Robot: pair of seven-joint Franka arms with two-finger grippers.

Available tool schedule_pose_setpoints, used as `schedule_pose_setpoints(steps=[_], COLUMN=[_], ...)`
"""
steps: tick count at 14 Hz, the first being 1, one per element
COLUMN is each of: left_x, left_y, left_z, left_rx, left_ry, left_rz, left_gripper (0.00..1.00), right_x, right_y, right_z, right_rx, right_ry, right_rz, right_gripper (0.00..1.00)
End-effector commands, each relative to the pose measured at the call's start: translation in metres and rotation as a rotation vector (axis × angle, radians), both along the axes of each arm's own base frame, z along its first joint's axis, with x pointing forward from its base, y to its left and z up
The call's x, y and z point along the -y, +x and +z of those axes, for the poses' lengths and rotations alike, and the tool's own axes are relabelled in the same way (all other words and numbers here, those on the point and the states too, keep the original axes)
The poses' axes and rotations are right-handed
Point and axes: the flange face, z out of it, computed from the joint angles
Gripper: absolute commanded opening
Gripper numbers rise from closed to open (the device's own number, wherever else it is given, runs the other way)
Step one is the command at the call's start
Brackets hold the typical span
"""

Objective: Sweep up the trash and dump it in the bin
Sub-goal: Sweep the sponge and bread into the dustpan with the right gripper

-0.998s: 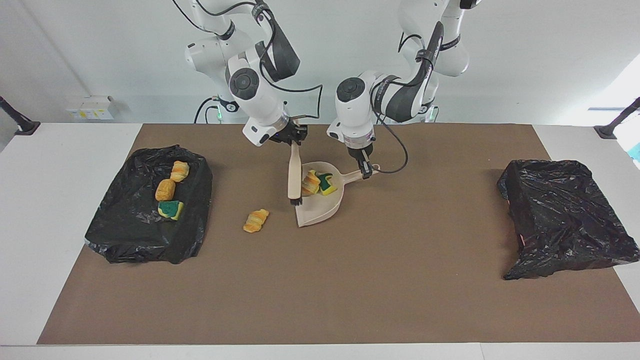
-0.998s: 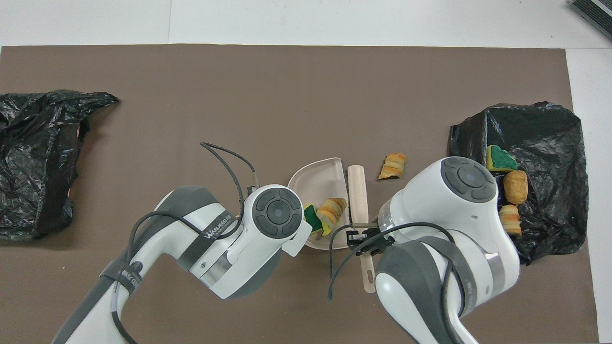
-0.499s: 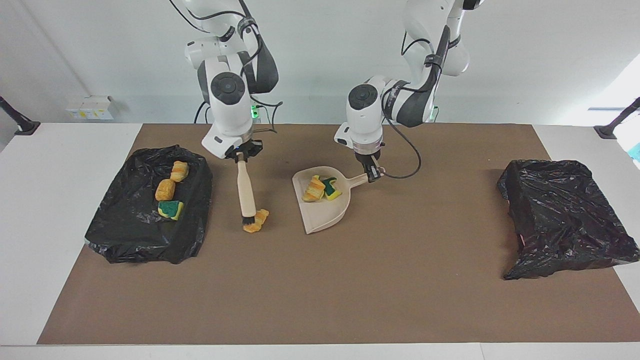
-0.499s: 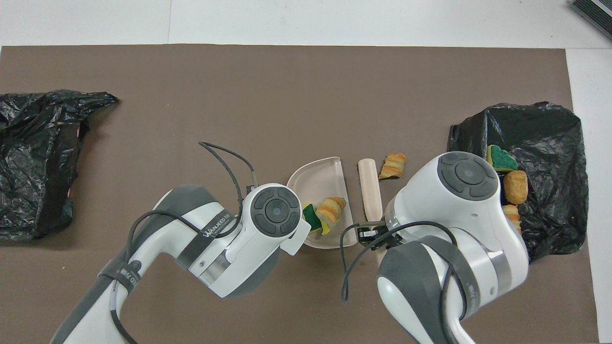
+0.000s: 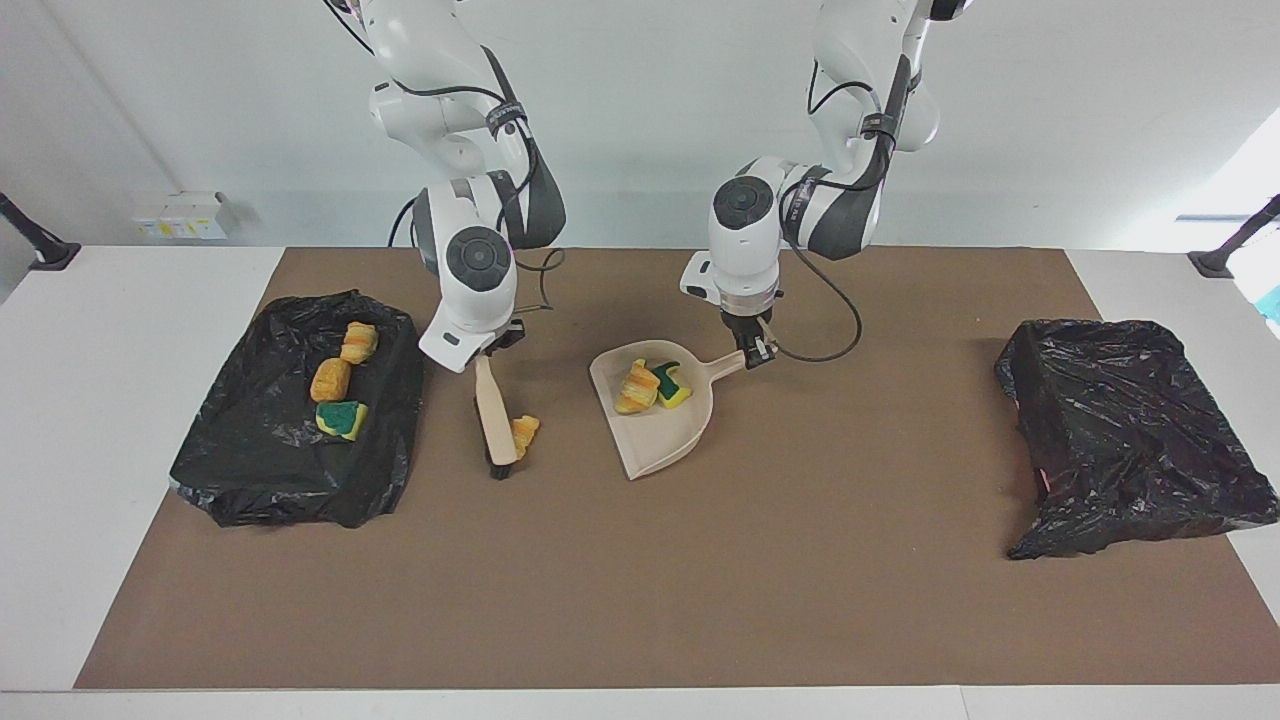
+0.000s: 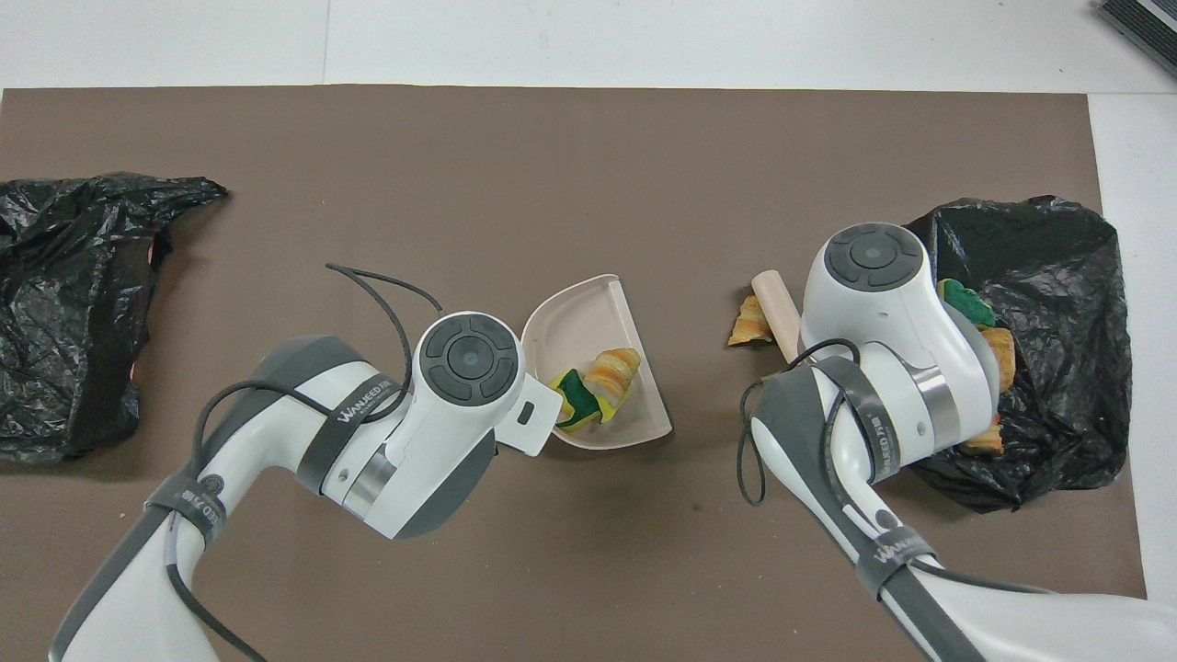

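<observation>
My right gripper [image 5: 497, 346] is shut on the handle of a beige brush [image 5: 493, 410], whose dark bristles rest on the mat. One tan-orange piece of trash [image 5: 524, 432] [image 6: 747, 322] lies against the brush, on the side toward the dustpan. My left gripper [image 5: 755, 350] is shut on the handle of the beige dustpan [image 5: 665, 430] [image 6: 579, 317]. The pan holds an orange chunk [image 5: 637, 387] and a green-yellow sponge piece [image 5: 672, 382]. The bin [image 5: 290, 460] [image 6: 1057, 267], lined with a black bag at the right arm's end, holds three pieces. In the overhead view both grippers are hidden under their arms.
A second black bag [image 5: 1130, 435] [image 6: 64, 303] lies at the left arm's end of the table. The brown mat [image 5: 640, 580] covers the table's middle, with white table [image 5: 90, 400] at both ends.
My right gripper carried the brush from the dustpan's mouth toward the bin, to the loose piece's bin side. The left gripper shifted the dustpan slightly toward the left arm's end and turned it.
</observation>
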Motion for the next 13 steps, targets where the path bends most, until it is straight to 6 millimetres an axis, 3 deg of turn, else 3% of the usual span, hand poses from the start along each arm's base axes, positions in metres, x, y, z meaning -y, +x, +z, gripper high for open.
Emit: schedule_pose_setpoints(steps=[1, 4, 7, 10, 13], left_x=[0.009, 0.016, 0.015, 0.009, -0.013], left_y=[-0.009, -0.017, -0.017, -0.006, 0.013], left_z=[-0.002, -0.002, -0.005, -0.004, -0.005], left_rx=[-0.008, -0.002, 0.012, 0.018, -0.025], left_ry=[0.004, 0.001, -0.012, -0.037, -0.120], left_rz=[0.021, 0.025, 0.017, -0.021, 0.013], left_gripper=[0.00, 0.00, 0.00, 0.00, 0.00], right_x=[-0.043, -0.077, -0.110, -0.115, -0.109], right_y=[-0.022, -0.041, -0.056, -0.054, -0.054], right_z=[-0.001, -0.016, -0.011, -0.003, 0.028], right_rx=[-0.029, -0.032, -0.040, -0.025, 0.020], right_ry=[0.122, 0.255, 0.343, 0.333, 0.274], right_rz=[-0.014, -0.112, -0.155, -0.159, -0.193], right_gripper=[0.00, 0.00, 0.00, 0.00, 0.00])
